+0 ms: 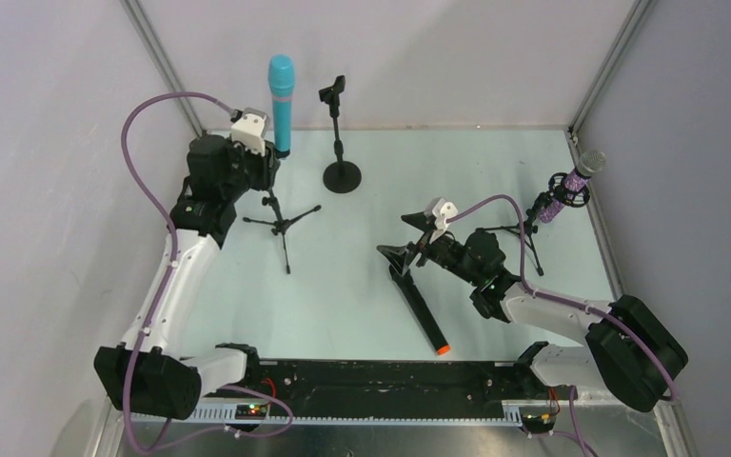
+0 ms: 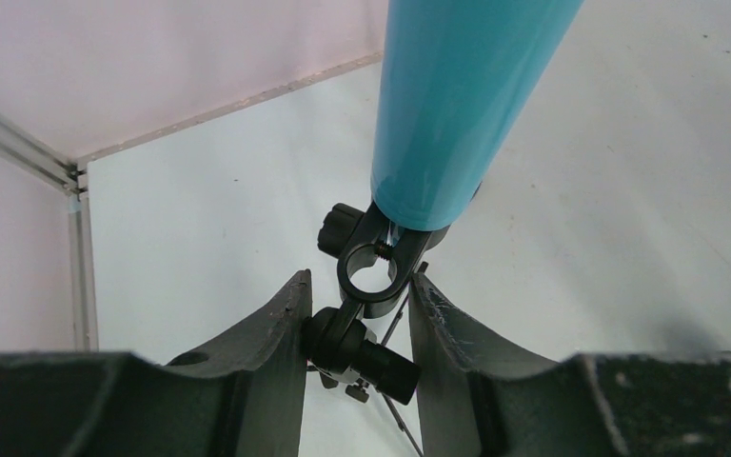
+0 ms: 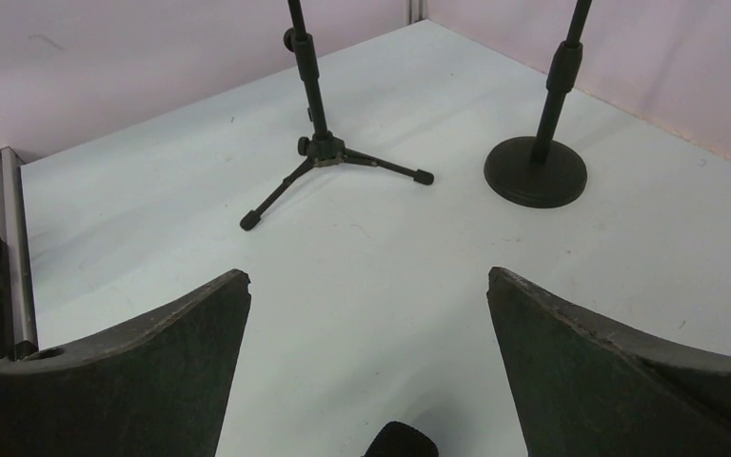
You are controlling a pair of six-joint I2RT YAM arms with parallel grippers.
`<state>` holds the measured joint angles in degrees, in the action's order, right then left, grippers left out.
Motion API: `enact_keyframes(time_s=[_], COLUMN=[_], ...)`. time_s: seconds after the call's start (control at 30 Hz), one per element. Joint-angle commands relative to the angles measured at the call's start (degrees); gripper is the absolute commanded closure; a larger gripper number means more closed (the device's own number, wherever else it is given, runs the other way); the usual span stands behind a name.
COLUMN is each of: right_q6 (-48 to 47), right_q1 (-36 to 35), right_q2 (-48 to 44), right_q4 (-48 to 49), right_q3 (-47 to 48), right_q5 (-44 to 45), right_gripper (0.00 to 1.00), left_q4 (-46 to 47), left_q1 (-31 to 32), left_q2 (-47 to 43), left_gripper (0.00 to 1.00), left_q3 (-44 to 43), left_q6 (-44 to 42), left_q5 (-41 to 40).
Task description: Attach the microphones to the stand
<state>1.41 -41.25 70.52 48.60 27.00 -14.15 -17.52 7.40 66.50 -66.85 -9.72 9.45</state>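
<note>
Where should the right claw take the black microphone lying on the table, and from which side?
Take the black microphone at the middle of its barrel, from above, gripping across its length. It lies flat on the table, and the open right claw is near its head.

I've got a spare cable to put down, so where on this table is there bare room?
Bare table lies in the middle, between the left tripod stand and the black microphone. Another patch is at the back, between the round-base stand and the purple microphone. It is crowded around the right gripper.
</note>
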Motion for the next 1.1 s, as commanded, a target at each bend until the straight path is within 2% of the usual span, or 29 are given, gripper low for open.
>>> enact_keyframes(time_s=[0.0, 0.47, 0.9, 0.97, 1.03, 1.07], right_q6=[-1.13, -0.73, -0.61, -0.62, -0.50, -0.47], right_q1=[-0.13, -0.13, -0.03, 0.01, 0.00, 0.03], right_q2=[-1.64, -1.21, -0.25, 0.16, 0.38, 0.55], right_q4=[0.44, 0.09, -0.06, 0.45, 0.96, 1.01], right_q3=[-0.11, -0.10, -0.11, -0.11, -0.05, -0.10], right_q5=[0.89, 0.61, 0.47, 0.37, 0.42, 0.44], right_gripper=[0.01, 0.00, 0.01, 0.01, 0.01, 0.01], left_q4=[6.41, 6.42, 6.65, 6.91, 7.07, 7.11], left_q1=[-2.06, -7.02, -7.22, -7.22, -7.22, -7.22], left_q2=[0.16, 9.41, 10.71, 10.31, 9.84, 9.73], left_gripper=[1.00, 1.00, 1.00, 0.95, 0.83, 0.72], left_q3=[-5.73, -10.40, -8.58, -8.23, -7.90, -7.79], left_q6=[-2.12, -0.59, -2.49, -2.59, -2.59, -2.63], left_q5=[1.75, 4.98, 3.52, 2.89, 2.52, 2.48])
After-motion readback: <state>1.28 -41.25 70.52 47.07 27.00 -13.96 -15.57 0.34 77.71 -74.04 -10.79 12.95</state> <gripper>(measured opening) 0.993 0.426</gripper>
